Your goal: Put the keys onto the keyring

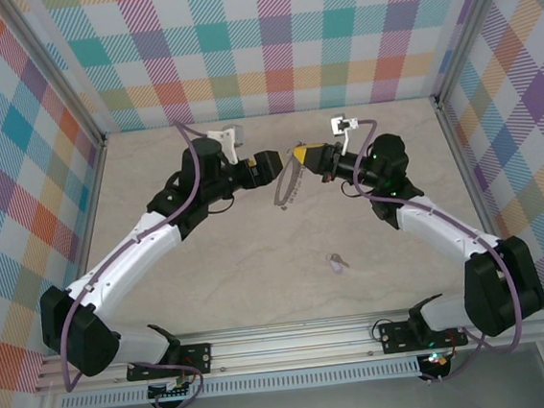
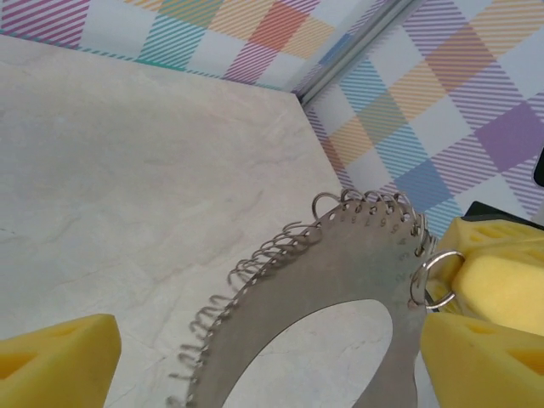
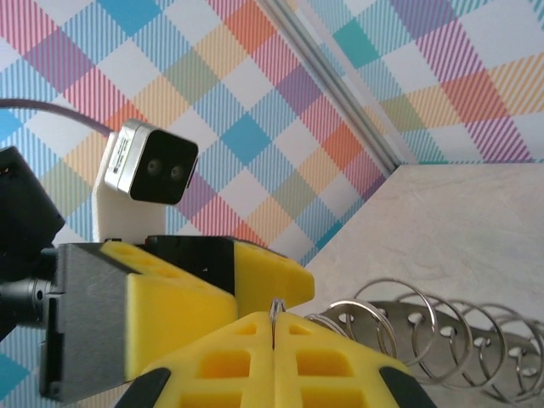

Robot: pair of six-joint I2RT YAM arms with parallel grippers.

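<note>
Keyring (image 1: pixel 289 185): thin, stiff, light metal; right tool (image 3: pixel 274 321) clenched on edge loop, left tool (image 2: pixel 263 361) released. Key (image 1: pixel 337 263): tiny, likely slippery; grip its head.

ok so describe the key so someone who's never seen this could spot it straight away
On the pale marbled table, look at the bare stretch just ahead of the arms' bases, slightly right of centre. The key lies there alone, well nearer than the keyring raised between the arms. It is tiny, with a pale lilac head and a short silver blade.
</note>
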